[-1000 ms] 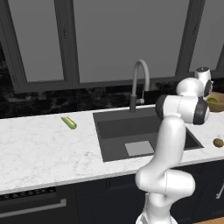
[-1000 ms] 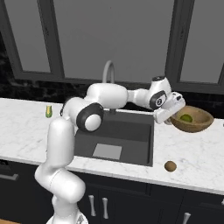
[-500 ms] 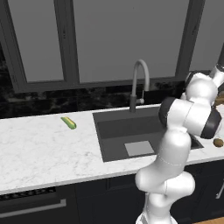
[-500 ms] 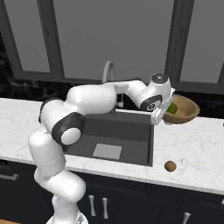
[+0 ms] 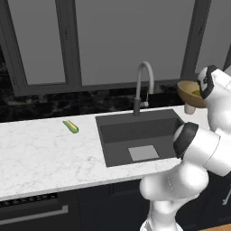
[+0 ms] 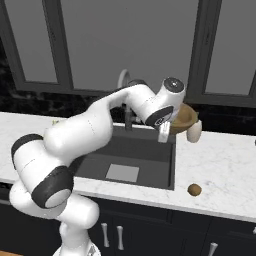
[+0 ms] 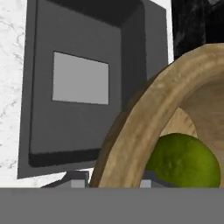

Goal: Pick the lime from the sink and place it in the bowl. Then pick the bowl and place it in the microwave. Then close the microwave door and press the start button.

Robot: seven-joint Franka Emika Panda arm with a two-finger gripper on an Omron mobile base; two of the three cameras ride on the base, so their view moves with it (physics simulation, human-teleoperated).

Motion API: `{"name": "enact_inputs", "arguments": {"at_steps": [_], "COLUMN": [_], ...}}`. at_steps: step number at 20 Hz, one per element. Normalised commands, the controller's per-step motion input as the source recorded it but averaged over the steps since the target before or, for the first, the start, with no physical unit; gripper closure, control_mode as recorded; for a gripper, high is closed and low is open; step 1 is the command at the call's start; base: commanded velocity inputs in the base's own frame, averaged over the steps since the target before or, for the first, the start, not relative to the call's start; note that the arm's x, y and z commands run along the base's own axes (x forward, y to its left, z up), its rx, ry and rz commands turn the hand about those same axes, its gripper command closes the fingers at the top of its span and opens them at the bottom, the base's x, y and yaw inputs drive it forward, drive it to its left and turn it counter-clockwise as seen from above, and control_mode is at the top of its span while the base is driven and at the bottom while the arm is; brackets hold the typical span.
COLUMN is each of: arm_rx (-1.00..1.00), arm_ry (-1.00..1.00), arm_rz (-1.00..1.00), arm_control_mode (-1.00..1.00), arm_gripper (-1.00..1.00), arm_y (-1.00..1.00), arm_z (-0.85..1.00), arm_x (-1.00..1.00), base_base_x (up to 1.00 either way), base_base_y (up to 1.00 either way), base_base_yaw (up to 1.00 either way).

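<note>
Arm raised rightward, tool (image 6: pixel 176 131) clamping the bowl (image 6: pixel 182 118) rim above the counter (image 6: pixel 220 165).

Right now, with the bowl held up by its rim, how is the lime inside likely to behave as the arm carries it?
The lime is round and loose, so it will probably roll if the wooden bowl tilts. It sits low against the wall, so the rim should contain it. The pincer grips one edge only, so the bowl may sag.

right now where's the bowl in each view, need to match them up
Left base view: bowl at right edge, held up in the air beside the faucet.
Right base view: bowl right of centre, behind the wrist.
Hand view: bowl fills lower right.
Shared landmark: sink.
</note>
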Motion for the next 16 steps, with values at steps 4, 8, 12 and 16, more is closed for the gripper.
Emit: {"name": "enact_inputs", "arguments": {"at_steps": [4, 8, 12, 16], "arm_rx": [-0.06, -0.09, -0.01, -0.04], "arm_ry": [-0.08, -0.15, -0.14, -0.18], "arm_rz": [0.39, 0.29, 0.12, 0.06], "arm_control_mode": [-1.00, -1.00, -1.00, -1.00], "arm_gripper": [1.00, 1.00, 1.00, 1.00], "arm_y": [0.99, 1.00, 0.98, 0.89], "arm_z": [0.61, 0.49, 0.59, 0.52], "arm_x": [-0.47, -0.38, -0.28, -0.13], "base_base_x": [0.00, 0.00, 0.00, 0.00], "base_base_y": [0.00, 0.00, 0.00, 0.00], "base_base_yaw": [0.00, 0.00, 0.00, 0.00]}}
